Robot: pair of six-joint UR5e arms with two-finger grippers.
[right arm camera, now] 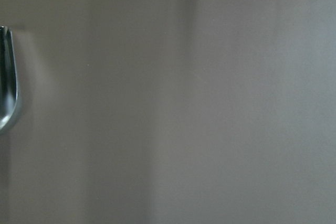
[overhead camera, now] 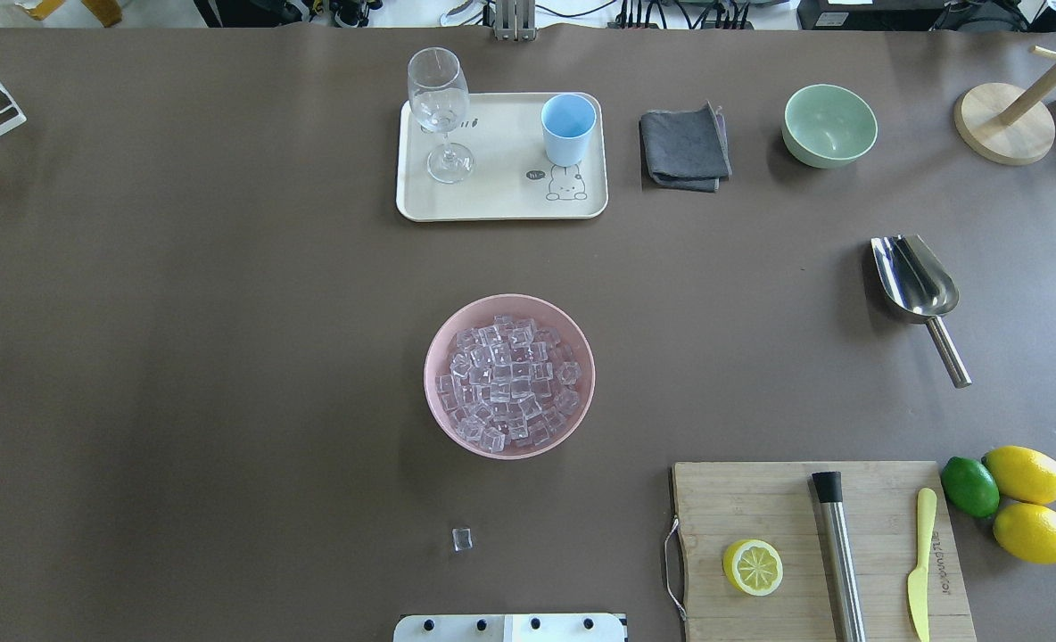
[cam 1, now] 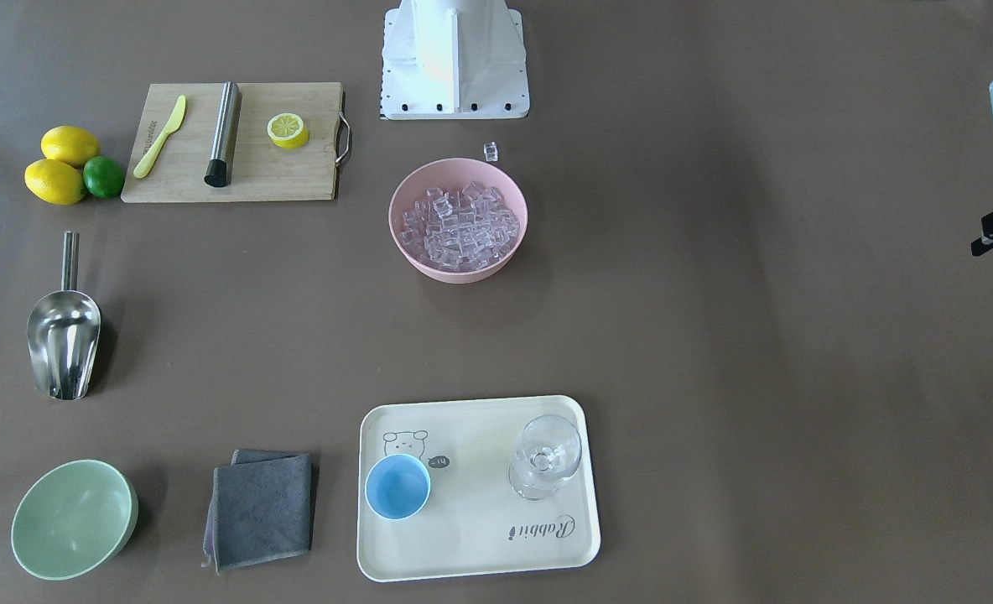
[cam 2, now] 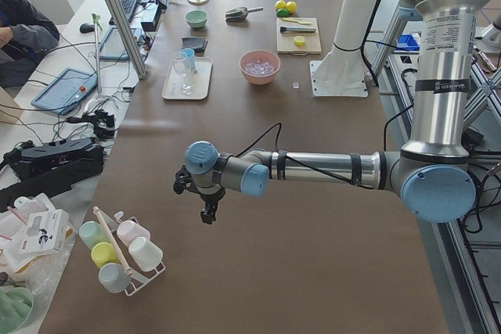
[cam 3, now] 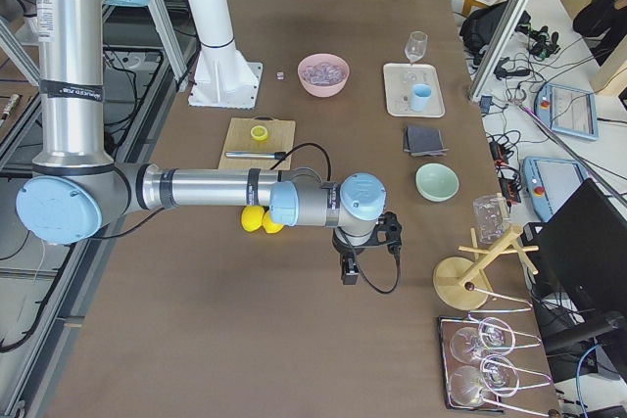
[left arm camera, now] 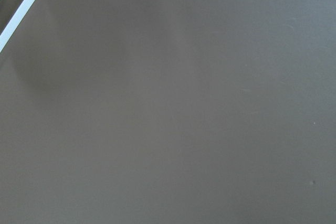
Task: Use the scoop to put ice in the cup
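left pincer (cam 2: 208, 213) and right pincer (cam 3: 348, 269) too small in the side views to read the jaws, blurred shiny curved edge (right arm camera: 6, 77) beside the right pincer, cut by the frame, cutting board (overhead camera: 760, 499) and steel cylinder (overhead camera: 840, 562), well apart from both pincers, cropped at the overhead's bottom

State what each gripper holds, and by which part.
Nothing, as far as shows: the left gripper and right gripper hang above the table, and the scoop lies untouched on it.
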